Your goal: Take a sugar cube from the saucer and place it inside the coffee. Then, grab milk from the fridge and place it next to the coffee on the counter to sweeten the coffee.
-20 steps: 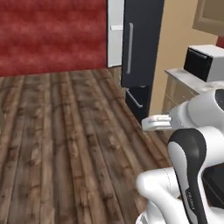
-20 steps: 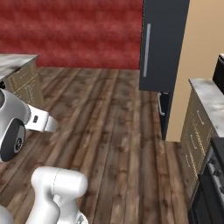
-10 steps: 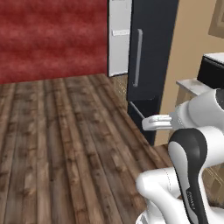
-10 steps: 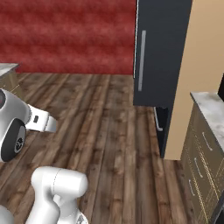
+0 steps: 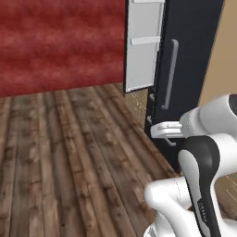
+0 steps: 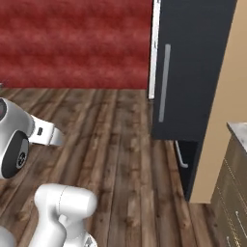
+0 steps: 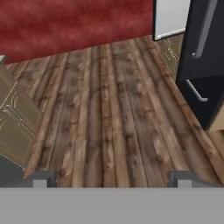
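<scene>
The fridge (image 5: 185, 69) stands ahead on the right, tall and dark, with a grey vertical handle (image 5: 170, 74). One fridge door (image 5: 143, 46) hangs open beyond it and shows its light-grey inner side. The fridge (image 6: 193, 67) also rises at the right of the right base view, and the fridge (image 7: 205, 65) sits at the upper right of the hand view. My gripper (image 7: 114, 179) is open over the wooden floor, its fingertips (image 7: 39, 178) far apart with nothing between them. The sugar cube, saucer, coffee and milk are out of view.
A tan side panel (image 6: 222, 96) flanks the fridge. A marble counter corner (image 6: 239, 129) over tan cabinets lies at the far right. More tan cabinets (image 7: 13, 118) are at the left of the hand view. Dark wooden floor (image 5: 69, 152) spreads out before a red wall (image 5: 60, 41).
The whole picture has shifted: the base has driven closer to the fridge, which now looms larger. The gripper has stayed open.
</scene>
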Controlling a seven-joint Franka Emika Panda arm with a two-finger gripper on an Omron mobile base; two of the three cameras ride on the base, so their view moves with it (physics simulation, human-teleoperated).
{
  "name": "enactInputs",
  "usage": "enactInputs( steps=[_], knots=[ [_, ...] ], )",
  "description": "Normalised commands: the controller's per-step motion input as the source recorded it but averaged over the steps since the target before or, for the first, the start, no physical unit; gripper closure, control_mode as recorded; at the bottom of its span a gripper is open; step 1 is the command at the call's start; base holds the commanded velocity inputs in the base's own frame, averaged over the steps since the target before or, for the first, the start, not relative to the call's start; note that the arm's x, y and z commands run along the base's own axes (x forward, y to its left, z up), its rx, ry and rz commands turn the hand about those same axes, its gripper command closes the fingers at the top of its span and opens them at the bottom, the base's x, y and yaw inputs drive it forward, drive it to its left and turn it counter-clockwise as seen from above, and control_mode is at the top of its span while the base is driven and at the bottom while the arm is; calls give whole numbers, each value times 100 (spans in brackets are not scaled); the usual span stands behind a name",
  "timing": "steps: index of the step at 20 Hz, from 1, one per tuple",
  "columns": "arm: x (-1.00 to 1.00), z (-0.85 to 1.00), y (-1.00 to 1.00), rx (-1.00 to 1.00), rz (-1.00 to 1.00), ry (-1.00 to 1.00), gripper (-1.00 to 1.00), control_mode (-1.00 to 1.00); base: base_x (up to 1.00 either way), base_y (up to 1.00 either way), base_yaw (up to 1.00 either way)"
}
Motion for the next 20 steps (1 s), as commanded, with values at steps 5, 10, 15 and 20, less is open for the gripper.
enactInputs(
  steps=[5, 10, 15, 20],
  knots=[
    [0, 0, 0, 0, 0, 0, -100, 100, 100, 70, -15],
    [0, 0, 0, 0, 0, 0, -100, 100, 100, 91, -31],
    [0, 0, 0, 0, 0, 0, -100, 100, 100, 94, -59],
    [0, 0, 0, 0, 0, 0, -100, 100, 96, 82, -72]
  ],
)
